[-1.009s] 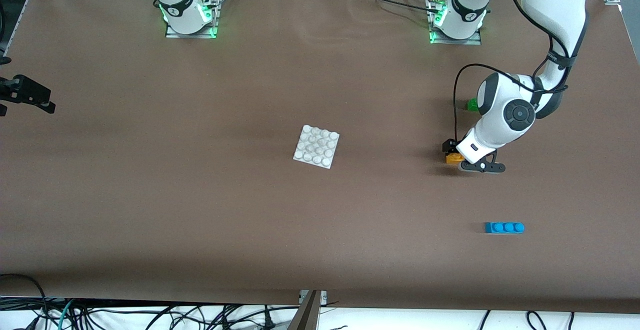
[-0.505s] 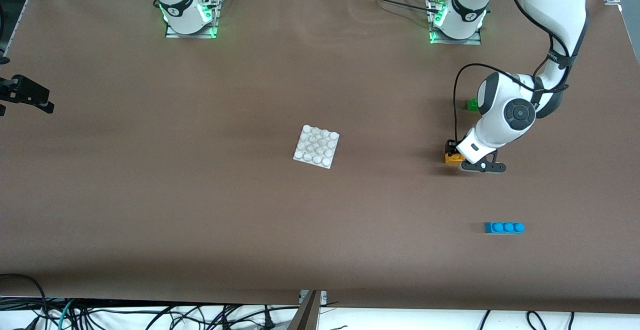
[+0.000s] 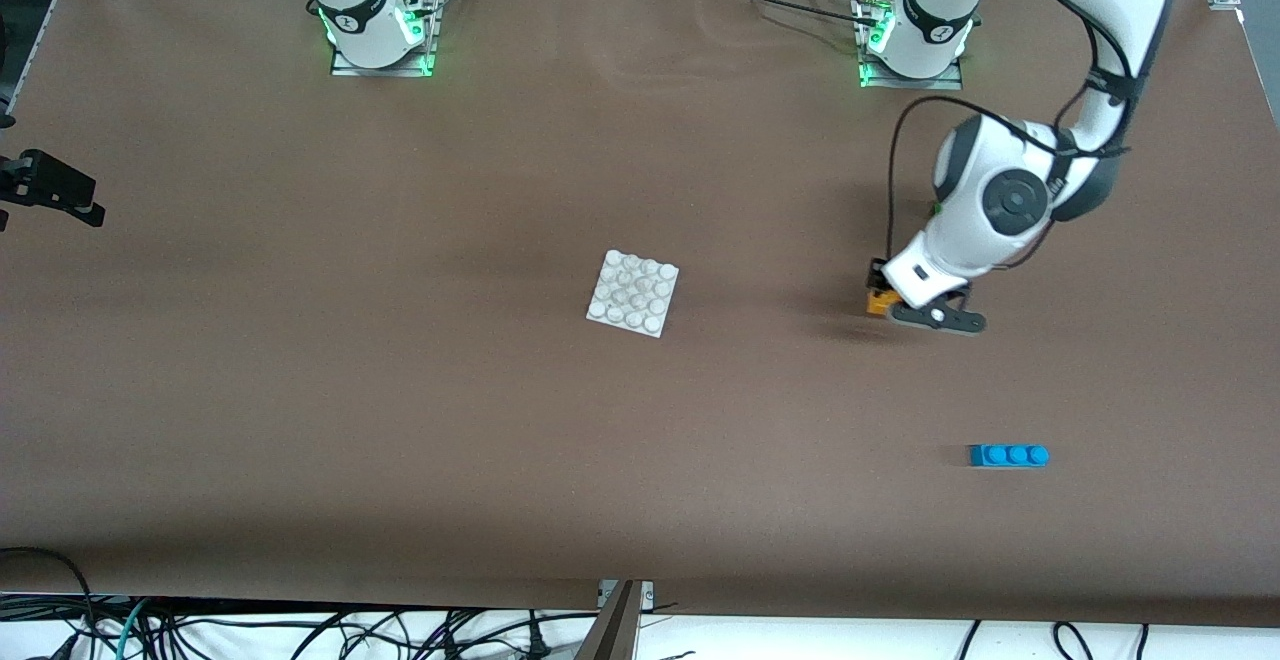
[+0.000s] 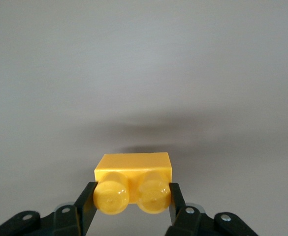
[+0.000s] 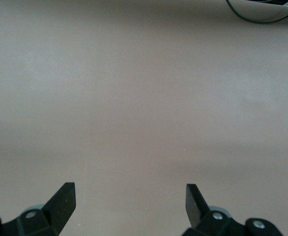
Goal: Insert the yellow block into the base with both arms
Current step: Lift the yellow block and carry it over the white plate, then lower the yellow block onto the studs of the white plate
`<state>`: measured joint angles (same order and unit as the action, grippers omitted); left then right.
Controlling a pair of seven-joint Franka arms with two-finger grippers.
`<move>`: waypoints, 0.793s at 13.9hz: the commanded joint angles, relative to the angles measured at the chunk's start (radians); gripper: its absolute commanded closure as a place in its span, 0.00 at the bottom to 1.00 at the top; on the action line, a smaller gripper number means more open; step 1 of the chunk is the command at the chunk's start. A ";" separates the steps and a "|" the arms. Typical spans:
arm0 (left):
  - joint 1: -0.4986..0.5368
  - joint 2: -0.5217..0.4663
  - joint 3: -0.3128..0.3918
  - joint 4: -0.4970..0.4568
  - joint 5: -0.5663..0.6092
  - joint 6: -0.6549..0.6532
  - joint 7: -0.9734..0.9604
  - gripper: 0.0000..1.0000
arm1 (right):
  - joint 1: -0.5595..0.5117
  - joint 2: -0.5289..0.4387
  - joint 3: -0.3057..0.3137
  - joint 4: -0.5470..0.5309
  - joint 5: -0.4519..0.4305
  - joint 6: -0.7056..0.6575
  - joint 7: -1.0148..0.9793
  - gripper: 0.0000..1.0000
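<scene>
Left gripper (image 3: pixel 880 298) is clamping the yellow block (image 3: pixel 878 302) by its two short ends, studs facing the wrist camera; in the left wrist view the block (image 4: pixel 133 182) is sitting between the fingertips (image 4: pixel 87 197) with its shadow apart from it on the brown table (image 3: pixel 400 390), so it is likely hanging well clear, toward the left arm's end.

White studded base (image 3: pixel 633 292) is lying mid-table, well apart.

Right gripper (image 5: pixel 129 196) is waiting wide open over bare table, holding nothing.

Risks:
- Grip looks shallow; the block may be twisting or slipping in transit.
- The base is lying loose; pressing down without the right arm bracing it could be skidding or tipping it.
- The base is skewed; misaligned studs would jam.

Blue three-stud brick (image 3: pixel 1008 455) is lying nearer the camera.
</scene>
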<state>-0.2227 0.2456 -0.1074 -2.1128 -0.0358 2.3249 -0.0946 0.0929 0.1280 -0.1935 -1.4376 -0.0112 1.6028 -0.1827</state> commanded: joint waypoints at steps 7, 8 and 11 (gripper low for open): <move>-0.440 0.236 -0.002 0.397 -0.116 -0.071 -0.224 1.00 | -0.009 0.001 0.005 0.009 -0.009 -0.004 -0.007 0.01; -0.461 0.276 0.000 0.448 -0.113 -0.102 -0.241 1.00 | -0.009 0.001 0.005 0.009 -0.009 -0.004 -0.007 0.01; -0.500 0.378 0.000 0.591 -0.032 -0.215 -0.298 1.00 | -0.009 0.001 0.005 0.008 -0.009 -0.004 -0.007 0.01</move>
<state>-0.6996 0.5411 -0.1280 -1.6573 -0.1125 2.1968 -0.3554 0.0925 0.1283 -0.1936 -1.4375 -0.0114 1.6028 -0.1827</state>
